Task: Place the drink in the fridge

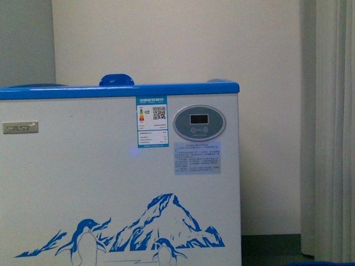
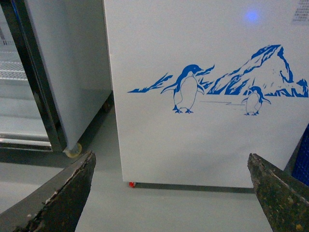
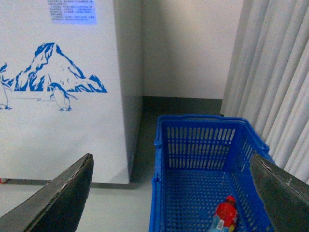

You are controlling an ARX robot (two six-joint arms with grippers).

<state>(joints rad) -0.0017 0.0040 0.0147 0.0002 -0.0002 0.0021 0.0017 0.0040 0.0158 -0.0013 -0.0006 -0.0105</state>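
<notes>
The right claw (image 3: 170,159) hung wide above the basket (image 3: 203,145) at the fridge's (image 1: 111,183) three o'clock, probably to take the drink (image 3: 225,215); the left claw (image 2: 171,155) was wide too.

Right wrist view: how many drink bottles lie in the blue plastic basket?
1. The red-capped red drink bottle lies inside the blue plastic basket, beside the wall nearest the pale curtain. The basket's near end is out of frame; others may hide there.
</notes>
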